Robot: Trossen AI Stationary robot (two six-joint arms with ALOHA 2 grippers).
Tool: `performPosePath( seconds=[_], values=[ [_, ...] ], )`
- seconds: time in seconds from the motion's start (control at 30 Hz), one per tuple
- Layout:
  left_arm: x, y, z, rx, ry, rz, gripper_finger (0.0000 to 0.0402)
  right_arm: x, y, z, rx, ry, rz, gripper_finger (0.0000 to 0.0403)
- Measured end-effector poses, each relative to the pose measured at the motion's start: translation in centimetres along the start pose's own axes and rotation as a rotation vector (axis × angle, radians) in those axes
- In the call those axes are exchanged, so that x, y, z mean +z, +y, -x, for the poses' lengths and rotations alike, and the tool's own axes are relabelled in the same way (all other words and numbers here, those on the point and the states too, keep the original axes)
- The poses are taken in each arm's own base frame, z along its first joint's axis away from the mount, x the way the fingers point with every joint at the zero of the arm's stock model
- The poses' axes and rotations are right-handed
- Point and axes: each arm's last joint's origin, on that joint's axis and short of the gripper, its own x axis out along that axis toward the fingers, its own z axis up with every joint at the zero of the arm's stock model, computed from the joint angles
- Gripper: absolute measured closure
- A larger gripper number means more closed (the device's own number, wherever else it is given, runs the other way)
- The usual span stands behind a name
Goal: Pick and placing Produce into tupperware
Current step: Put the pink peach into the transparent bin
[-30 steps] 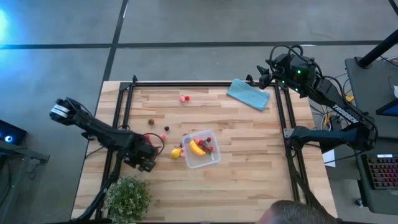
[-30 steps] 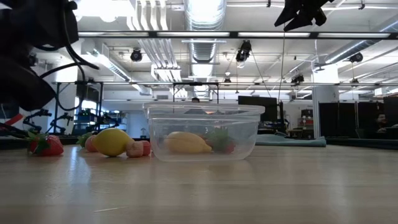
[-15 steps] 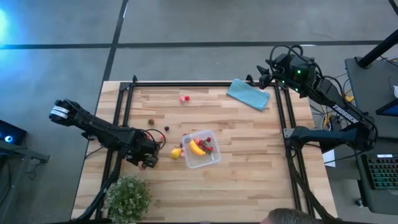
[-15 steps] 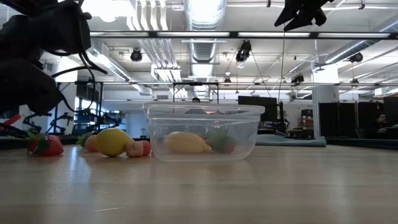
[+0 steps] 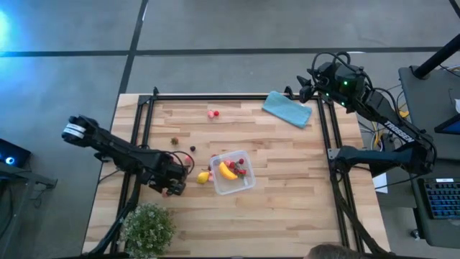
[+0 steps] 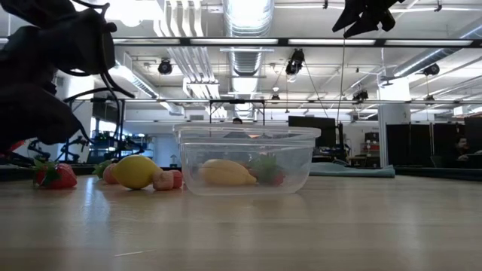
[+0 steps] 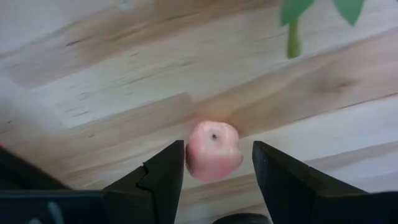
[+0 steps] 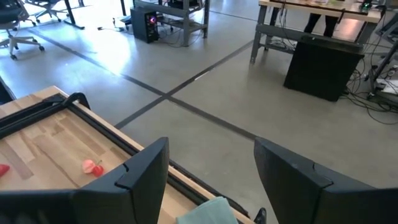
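Note:
The clear tupperware [image 5: 232, 173] stands mid-table with a yellow banana [image 5: 227, 170] and red pieces in it; it also shows in the low view [image 6: 246, 159]. A lemon [image 5: 203, 176] and small red, pink and dark fruits lie to its left, and one pink piece [image 5: 213, 113] lies farther back. My left gripper [image 5: 175, 188] hangs above the table left of the box, part open around a small pink apple-like fruit [image 7: 213, 149]. My right gripper [image 5: 305, 90] is raised at the far right corner, open and empty. My left gripper has the pink fruit between its two fingertips [image 7: 171, 168], on the fruit's opposite sides [image 7: 193, 163]. The fingers come from above, pointing down. In the low view the gripper's fingers are out of the picture; the fruit itself is hidden there.
A folded teal cloth [image 5: 287, 108] lies at the far right. A leafy green plant [image 5: 149, 229] stands at the near left corner, close to my left arm. A black frame [image 5: 215, 97] runs along the table's far and side edges. Bare wood lies right of the box.
My left gripper has moved a little toward the table's right edge, closer to the tupperware. The fruits on the table and the box have stayed where they were.

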Motion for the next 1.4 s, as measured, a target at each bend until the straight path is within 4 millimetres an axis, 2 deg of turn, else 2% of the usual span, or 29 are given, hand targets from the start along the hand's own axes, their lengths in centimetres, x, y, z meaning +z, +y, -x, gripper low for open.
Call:
performPosePath(
  seconds=[0.57, 0.9, 1.07, 1.27, 1.4],
  values=[
    [0.1, -0.1, -0.3, 0.02, 0.021, -0.032, 0.0229, 0.0, 0.0, 0.0, 0.0, -0.004, -0.001, 0.0175],
    [0.0, 0.1, -0.3, 0.044, 0.027, -0.044, 0.03, 0.0, 0.0, 0.0, 0.0, -0.004, -0.001, 0.0175],
    [0.0, 0.1, -0.2, 0.037, 0.025, -0.071, 0.031, 0.0, 0.0, 0.0, 0.0, -0.004, -0.001, 0.0175],
    [-0.4, -0.3, 1.0, -0.025, -0.006, -0.123, 0.0311, 0.0, 0.0, 0.0, 0.0, -0.004, -0.001, 0.0175],
    [-1.1, -0.8, 3.0, -0.125, -0.072, -0.181, 0.0312, 0.0, 0.0, 0.0, 0.0, -0.004, 0.0, 0.0175]
  ],
)
